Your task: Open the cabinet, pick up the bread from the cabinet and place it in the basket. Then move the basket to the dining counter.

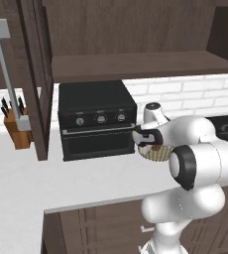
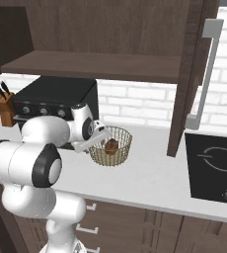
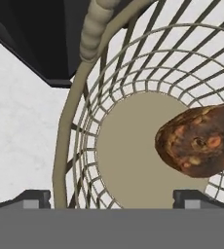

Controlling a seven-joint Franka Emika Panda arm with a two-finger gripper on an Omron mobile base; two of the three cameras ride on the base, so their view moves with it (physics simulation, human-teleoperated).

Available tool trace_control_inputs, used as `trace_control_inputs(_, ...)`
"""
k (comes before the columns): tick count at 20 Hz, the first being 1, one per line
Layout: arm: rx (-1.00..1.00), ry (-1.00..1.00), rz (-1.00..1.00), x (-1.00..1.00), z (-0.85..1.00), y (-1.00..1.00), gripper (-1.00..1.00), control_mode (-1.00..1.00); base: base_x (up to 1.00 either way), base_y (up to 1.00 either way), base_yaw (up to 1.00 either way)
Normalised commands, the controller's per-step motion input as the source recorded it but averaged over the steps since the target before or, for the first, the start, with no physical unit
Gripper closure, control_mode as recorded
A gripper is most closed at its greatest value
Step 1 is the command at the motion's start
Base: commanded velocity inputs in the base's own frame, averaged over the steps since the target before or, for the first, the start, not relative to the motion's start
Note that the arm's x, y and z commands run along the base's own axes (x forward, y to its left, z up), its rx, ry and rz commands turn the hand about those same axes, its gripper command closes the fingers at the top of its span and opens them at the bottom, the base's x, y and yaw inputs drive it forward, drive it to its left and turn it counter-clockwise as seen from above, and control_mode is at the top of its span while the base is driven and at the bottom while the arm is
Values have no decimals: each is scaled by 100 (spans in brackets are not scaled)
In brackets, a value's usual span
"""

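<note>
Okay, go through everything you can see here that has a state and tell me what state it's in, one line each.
Cabinet: door swung open, shelf bare where visible.
Bread: lying inside the basket, off to one side of its floor.
Basket: upright on the white worktop, beside the oven.
Pincer: open, one fingertip each side of the basket's rim, holding nothing.
Oven: door shut.
Knife block: upright, knives in it.

The white arm rises from its base, folds at the elbow and reaches forward and down. Its claw points steeply downward, jaws spread wide, holding nothing between the fingertips.
</note>
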Motion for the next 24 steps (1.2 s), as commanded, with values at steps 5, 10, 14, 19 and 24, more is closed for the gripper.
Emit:
trace_control_inputs(5, 0, 2, 9, 0, -67, -24, 100, -100, 0, 0, 0)
trace_control_inputs(10, 0, 0, 4, -22, -78, -30, 100, -100, 0, 0, 0)
trace_control_inputs(14, 0, 8, 1, -20, -56, -15, 100, -100, 0, 0, 0)
trace_control_inputs(19, 0, 8, 7, -44, -6, -56, 100, -100, 0, 0, 0)
trace_control_inputs(24, 0, 0, 9, -77, 45, -74, 100, -100, 0, 0, 0)
